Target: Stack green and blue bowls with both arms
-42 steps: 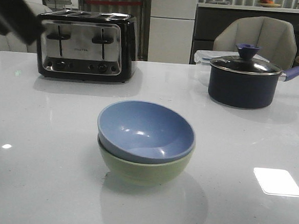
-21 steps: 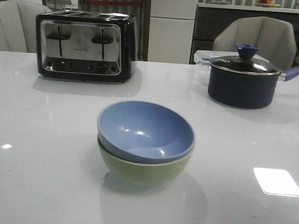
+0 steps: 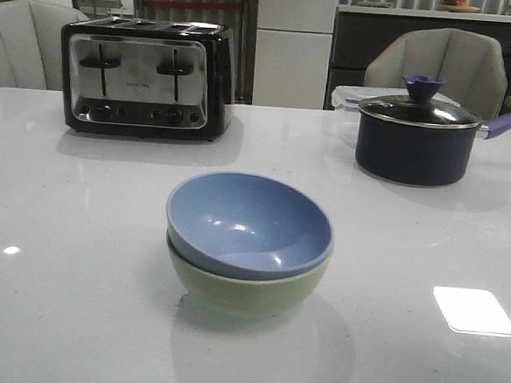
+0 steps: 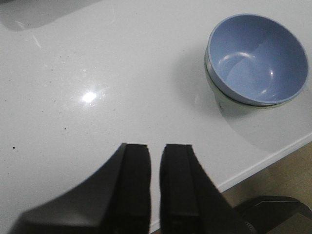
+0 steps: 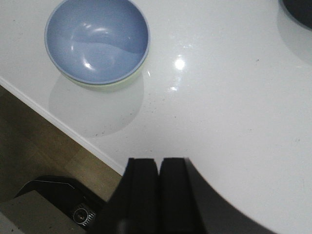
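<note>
The dusty blue bowl (image 3: 249, 222) sits nested inside the pale green bowl (image 3: 248, 292) at the middle of the white table, both upright. Neither arm shows in the front view. In the left wrist view my left gripper (image 4: 156, 146) hangs over the table near its front edge, empty, with only a narrow slit between its fingers; the blue bowl (image 4: 258, 58) in the green bowl (image 4: 217, 92) lies well apart from it. In the right wrist view my right gripper (image 5: 159, 160) is shut and empty, well apart from the blue bowl (image 5: 97, 39) and the green rim (image 5: 105, 87).
A chrome toaster (image 3: 145, 79) stands at the back left. A dark lidded saucepan (image 3: 417, 137) with a blue knob stands at the back right, a clear container (image 3: 345, 97) behind it. The table's front edge (image 4: 263, 163) runs near both grippers.
One second ago a blurred dark arm showed at the front view's upper left; it has left that view. The stacked bowls have not moved.
</note>
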Controlling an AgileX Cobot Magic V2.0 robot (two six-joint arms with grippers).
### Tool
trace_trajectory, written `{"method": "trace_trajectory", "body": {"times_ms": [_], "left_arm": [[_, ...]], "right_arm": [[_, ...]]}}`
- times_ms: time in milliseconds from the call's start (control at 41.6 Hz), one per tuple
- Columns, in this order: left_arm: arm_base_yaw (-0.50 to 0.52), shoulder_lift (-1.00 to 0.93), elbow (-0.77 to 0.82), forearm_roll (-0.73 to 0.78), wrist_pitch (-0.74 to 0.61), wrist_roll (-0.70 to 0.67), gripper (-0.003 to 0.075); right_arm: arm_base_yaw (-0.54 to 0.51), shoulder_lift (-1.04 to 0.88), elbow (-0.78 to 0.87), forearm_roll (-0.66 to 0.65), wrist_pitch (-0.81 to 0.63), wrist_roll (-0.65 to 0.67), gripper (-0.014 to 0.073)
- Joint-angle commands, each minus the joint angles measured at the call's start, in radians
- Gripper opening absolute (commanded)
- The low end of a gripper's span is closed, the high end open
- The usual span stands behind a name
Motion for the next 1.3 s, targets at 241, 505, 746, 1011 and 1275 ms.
{"method": "trace_trajectory", "body": {"times_ms": [241,505,746,1011,1275], "left_arm": [[-0.008,-0.011,-0.026,0.007,-0.061,-0.011,0.0096],[-0.008,-0.011,-0.026,0.007,-0.061,-0.011,0.0094],[0.020,-0.078,-0.010,0.001,-0.071,-0.011,0.0093],[0.277,-0.389,0.238,-0.101,-0.367,0.025,0.0094],[0.461,-0.750,0.609,-0.099,-0.678,0.032,0.0094]], "right_arm": [[-0.008,-0.006,-0.028,0.001,-0.046,-0.002,0.0057],[-0.008,-0.006,-0.028,0.001,-0.044,-0.002,0.0057],[-0.008,-0.006,-0.028,0.001,-0.043,-0.002,0.0057],[-0.008,-0.006,-0.028,0.001,-0.041,-0.002,0.0057],[-0.008,-0.006,-0.028,0.001,-0.041,-0.002,0.0057]]}}
